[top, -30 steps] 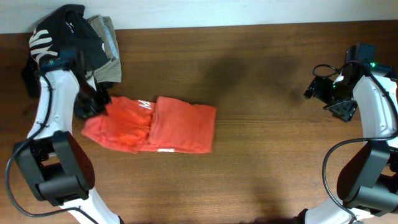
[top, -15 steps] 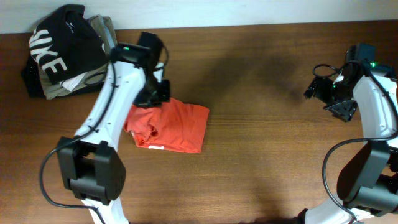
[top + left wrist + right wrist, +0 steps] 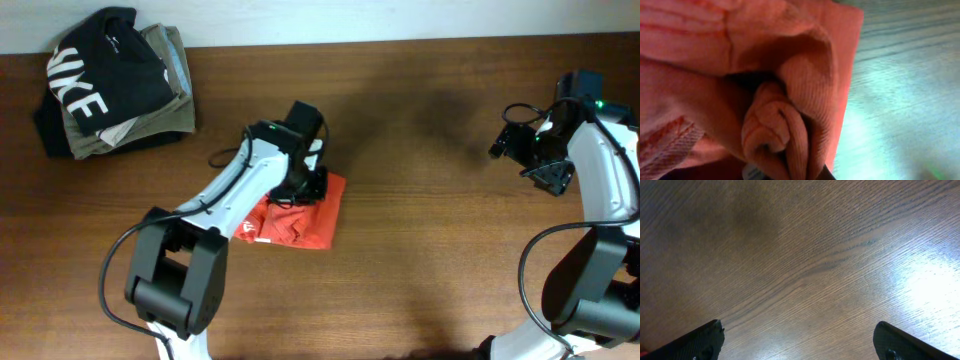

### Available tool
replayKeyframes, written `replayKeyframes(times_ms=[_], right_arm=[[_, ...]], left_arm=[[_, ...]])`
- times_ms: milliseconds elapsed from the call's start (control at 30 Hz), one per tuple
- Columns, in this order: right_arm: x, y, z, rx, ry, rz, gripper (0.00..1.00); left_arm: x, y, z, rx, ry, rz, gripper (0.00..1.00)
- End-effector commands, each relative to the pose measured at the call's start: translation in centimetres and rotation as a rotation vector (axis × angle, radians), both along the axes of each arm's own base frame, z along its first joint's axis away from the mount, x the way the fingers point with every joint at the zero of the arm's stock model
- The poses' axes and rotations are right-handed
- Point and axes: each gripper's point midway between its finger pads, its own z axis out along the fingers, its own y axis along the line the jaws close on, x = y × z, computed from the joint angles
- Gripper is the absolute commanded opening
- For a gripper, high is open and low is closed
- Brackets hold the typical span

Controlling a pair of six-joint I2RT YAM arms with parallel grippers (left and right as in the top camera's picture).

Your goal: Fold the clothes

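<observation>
Most of the folding appears done, judging by how the cloth lies. One red-orange short-sleeved T-shirt of soft fabric (image 3: pixel 305 222) is seen from overhead as a small, thick, roughly square bundle on the brown wooden table (image 3: pixel 430 260), slightly left of centre. No sleeve or hem is spread out. The bundle's right edge is straight, but its left part is rumpled, and a bit of white print shows at the near left corner. What is likely left is for that bunched part to be smoothed or tucked and the bundle released.

The left jaws are lowered onto the far edge of the bundle, with the white left arm (image 3: pixel 235 195) reaching in from the near left. In the left wrist view, a ribbed fold of the fabric is rolled up right before the camera. The jaws are closed on it. The right jaws are spread wide, holding nothing, over bare wood at the far right, well apart from the T-shirt.

At the far left corner, a black garment with large white letters (image 3: pixel 95 75) is piled on olive-grey folded garments (image 3: pixel 170 110).
</observation>
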Motion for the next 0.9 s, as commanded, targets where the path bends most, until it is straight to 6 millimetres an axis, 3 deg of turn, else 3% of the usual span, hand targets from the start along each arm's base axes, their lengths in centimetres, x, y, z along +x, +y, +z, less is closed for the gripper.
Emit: replayKeyframes(times_ms=[0,67,133,167,200,300,400,467,500,533,567,600,667,733,800,867], right_arm=[[0.2,-0.1,0.5,-0.004,-0.015,0.007,0.99],[0.2,-0.1,0.5,-0.004,-0.015,0.007,0.99],[0.2,-0.1,0.5,-0.004,-0.015,0.007,0.99],[0.2,-0.1,0.5,-0.004,-0.015,0.007,0.98],[0.2,-0.1,0.5,-0.005,-0.015,0.007,0.99],[0.2,-0.1,0.5,-0.005,-0.015,0.007,0.99],[0.2,-0.1,0.5,-0.004,-0.015,0.007,0.99],[0.2,-0.1,0.5,-0.004,-0.015,0.007,0.99],[0.2,-0.1,0.5,-0.004,-0.015,0.007,0.99],[0.2,-0.1,0.5,-0.004,-0.015,0.007,0.99],[0.2,-0.1,0.5,-0.005,-0.015,0.007,0.99],[0.2,-0.1,0.5,-0.004,-0.015,0.007,0.99],[0.2,-0.1,0.5,-0.004,-0.015,0.007,0.99],[0.2,-0.1,0.5,-0.004,-0.015,0.007,0.99],[0.2,-0.1,0.5,-0.004,-0.015,0.007,0.99],[0.2,-0.1,0.5,-0.005,-0.015,0.007,0.99]], left_arm=[[-1.2,-2.7,-0.2,-0.042,-0.002,-0.054,0.17],[-1.5,-3.7,-0.1,-0.058,-0.013,-0.076,0.18],[-1.6,-4.7,0.1,-0.078,-0.025,-0.095,0.27],[-1.6,-5.1,0.2,-0.087,-0.031,-0.103,0.39],[-1.6,-5.7,0.7,-0.120,-0.028,-0.118,0.44],[-1.7,-8.7,3.8,-0.286,-0.030,-0.209,0.46],[-0.9,-9.7,7.7,-0.342,-0.133,-0.325,0.47],[-0.2,-9.4,10.5,-0.345,-0.198,-0.350,0.48],[0.7,-8.5,12.2,-0.319,-0.244,-0.329,0.56],[1.7,-6.9,13.6,-0.269,-0.282,-0.294,0.71],[2.6,-5.2,14.5,-0.217,-0.309,-0.256,0.76],[3.3,-3.9,14.7,-0.184,-0.323,-0.226,0.81],[4.4,-1.4,14.4,-0.151,-0.310,-0.165,0.82],[4.9,0.9,12.9,-0.105,-0.246,-0.076,0.82],[4.6,1.5,10.6,-0.074,-0.163,-0.041,0.82],[4.7,0.9,7.6,-0.054,-0.092,-0.042,0.81]])
